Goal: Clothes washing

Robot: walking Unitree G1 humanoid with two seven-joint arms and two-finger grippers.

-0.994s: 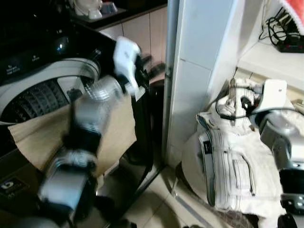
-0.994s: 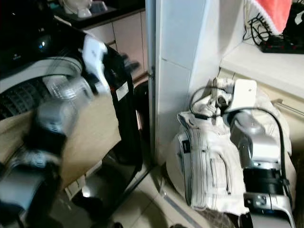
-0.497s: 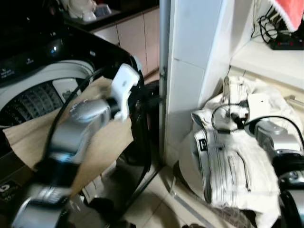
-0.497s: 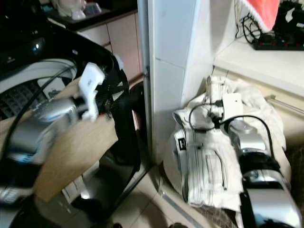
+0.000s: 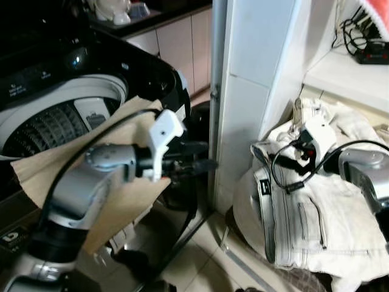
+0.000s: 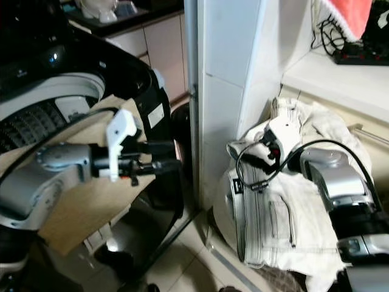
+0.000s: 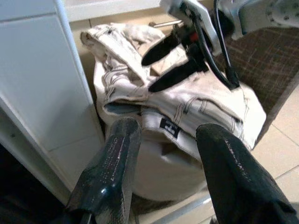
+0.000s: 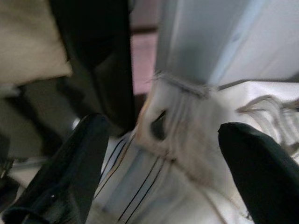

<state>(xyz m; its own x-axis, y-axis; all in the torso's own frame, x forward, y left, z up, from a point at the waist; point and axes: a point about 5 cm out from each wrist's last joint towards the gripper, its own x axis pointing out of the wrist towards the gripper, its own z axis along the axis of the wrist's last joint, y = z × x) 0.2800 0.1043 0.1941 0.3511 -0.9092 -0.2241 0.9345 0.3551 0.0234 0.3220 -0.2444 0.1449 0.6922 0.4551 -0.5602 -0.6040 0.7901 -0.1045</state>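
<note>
A heap of white clothes (image 5: 304, 225) lies on a flat brown seat at the right. My right gripper (image 7: 147, 74) hovers open just over the top of the heap, holding nothing. My left gripper (image 5: 206, 155) is stretched out level from in front of the black top-loading washing machine (image 5: 55, 121), pointing at the heap from a short way off. It is open and empty. A beige cloth (image 5: 36, 173) hangs over the machine's rim and down its front.
A white tiled pillar (image 5: 249, 91) stands between the machine and the seat. Behind the seat is a white ledge (image 5: 346, 76) with black cables. A red cloth (image 6: 340, 12) hangs above it. Pale floor tiles (image 5: 200, 267) show between machine and seat.
My left arm has swung down from over the machine and now points right toward the heap. My right gripper has turned to face left over the clothes.
</note>
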